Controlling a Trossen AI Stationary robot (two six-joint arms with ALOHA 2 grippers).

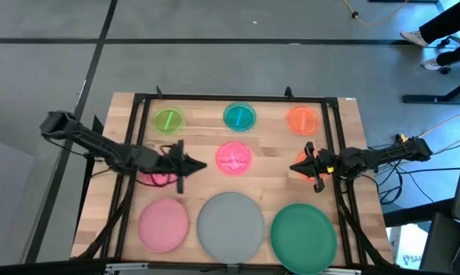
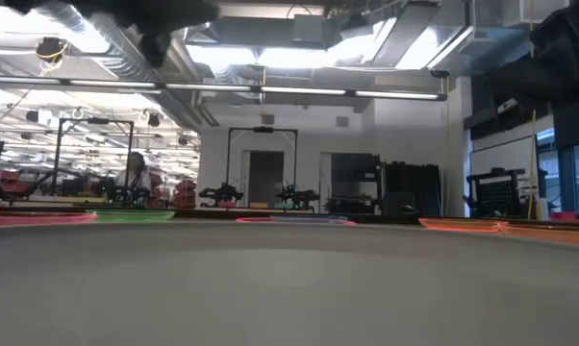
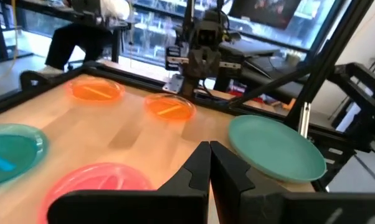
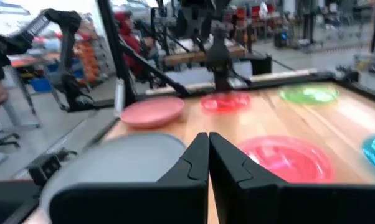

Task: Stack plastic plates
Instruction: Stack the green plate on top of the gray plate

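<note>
Nine round plates lie flat on the wooden table. In the high view the far row holds a lime green plate [image 1: 167, 120], a teal plate [image 1: 239, 116] and an orange plate [image 1: 302, 119]. A translucent pink plate [image 1: 234, 156] lies mid-table. A second small pink plate [image 1: 160, 177] is partly under my left arm, and a second orange plate [image 1: 299, 158] is partly under my right gripper. Along the near edge are the large pink plate [image 1: 163, 224], grey plate [image 1: 230, 225] and dark green plate [image 1: 303, 228]. My left gripper [image 1: 202, 163] [image 3: 209, 152] is shut beside the middle pink plate. My right gripper [image 1: 294, 166] [image 4: 208, 144] is shut above the orange plate.
A dark metal frame [image 1: 238, 98] runs round the table's far edge and sides. In the low view the grey plate's rim [image 2: 289, 279] fills the foreground. Bare wood [image 1: 272, 145] shows between the small plates. Cables [image 1: 402, 172] hang off the table's right side.
</note>
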